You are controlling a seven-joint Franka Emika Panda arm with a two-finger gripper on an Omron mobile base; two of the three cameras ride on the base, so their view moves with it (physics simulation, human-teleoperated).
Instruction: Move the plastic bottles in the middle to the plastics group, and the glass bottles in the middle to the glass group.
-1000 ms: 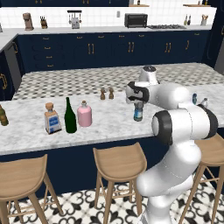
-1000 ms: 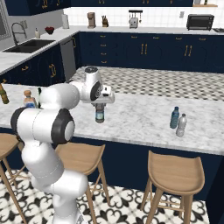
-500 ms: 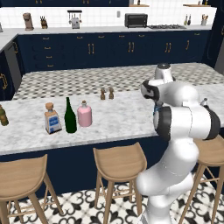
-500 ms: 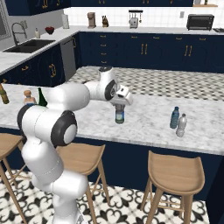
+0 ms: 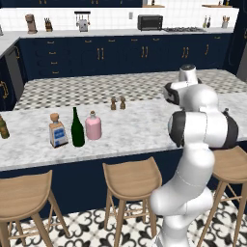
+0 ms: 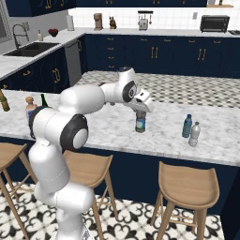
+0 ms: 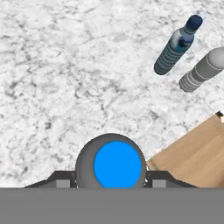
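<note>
My gripper (image 6: 140, 111) is shut on the small clear water bottle (image 6: 140, 122) with the blue label, holding it upright just over the island counter. From the hand view I look down on that bottle's round top (image 7: 117, 165) between my fingertips (image 7: 61, 178). The plastics group stands to its right: a slim blue bottle (image 6: 187, 125) (image 7: 174, 47) and a grey-clear bottle (image 6: 194, 134) (image 7: 202, 71). Far to the left stand the green wine bottle (image 5: 77, 128) and the pink bottle (image 5: 93, 126), beside the square corked bottle (image 5: 57, 131). An amber bottle (image 5: 3, 128) stands at the counter's left end.
Two small brown shakers (image 5: 117, 102) stand mid-counter. Wooden stools (image 6: 187, 185) line the island's near edge, and one stool seat (image 7: 197, 153) lies below the counter edge in the hand view. Bare marble (image 7: 65, 74) spreads between the held bottle and the plastics group.
The arm has swung to the right along the counter with the water bottle in its grip, coming closer to the two small bottles. The other bottles have not moved.
</note>
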